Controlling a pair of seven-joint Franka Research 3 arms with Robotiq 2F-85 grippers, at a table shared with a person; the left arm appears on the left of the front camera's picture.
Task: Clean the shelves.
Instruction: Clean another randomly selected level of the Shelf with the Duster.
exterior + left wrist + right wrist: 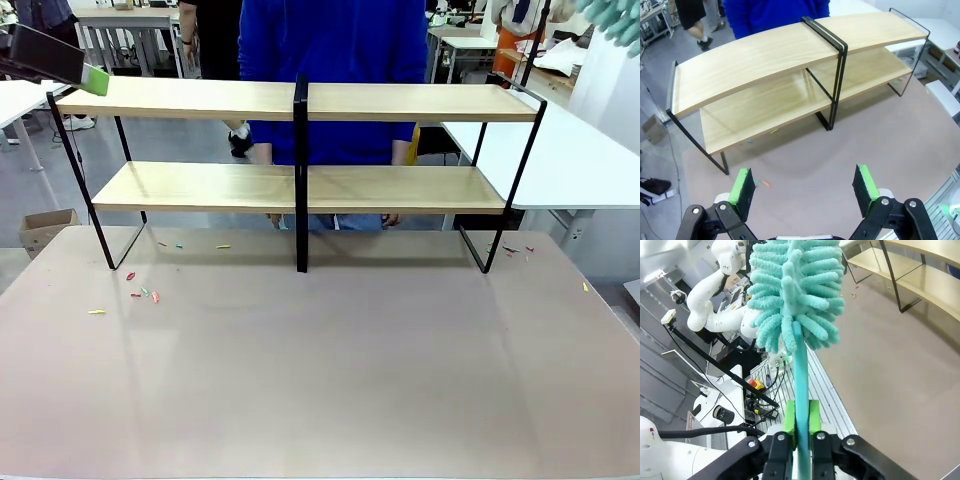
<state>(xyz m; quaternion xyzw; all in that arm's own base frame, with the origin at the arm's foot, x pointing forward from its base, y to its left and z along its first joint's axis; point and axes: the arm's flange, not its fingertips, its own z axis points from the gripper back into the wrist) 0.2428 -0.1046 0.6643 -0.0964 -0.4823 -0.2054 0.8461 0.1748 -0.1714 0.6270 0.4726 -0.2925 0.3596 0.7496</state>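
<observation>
Because a person (335, 60) is standing just behind the shelves (180, 98) in the front view, and the rack is looking light on its thin frame, a hard sweep risks snagging the centre post and shoving the rack toward them. The shelves are sitting at the far side of the worktop (320, 390), long axis running left to right, open face pointing at the robot. Coloured scraps (143, 293) are lying below their left end. In the left wrist view, the left tool (805, 187) is hovering released, pads spread, above and in front of the shelves. In the right wrist view, the right tool (801, 420) is clenching the teal duster (795, 290) by its handle, with the fluffy head pointing straight out past the pads, well apart from the shelves' right end.
</observation>
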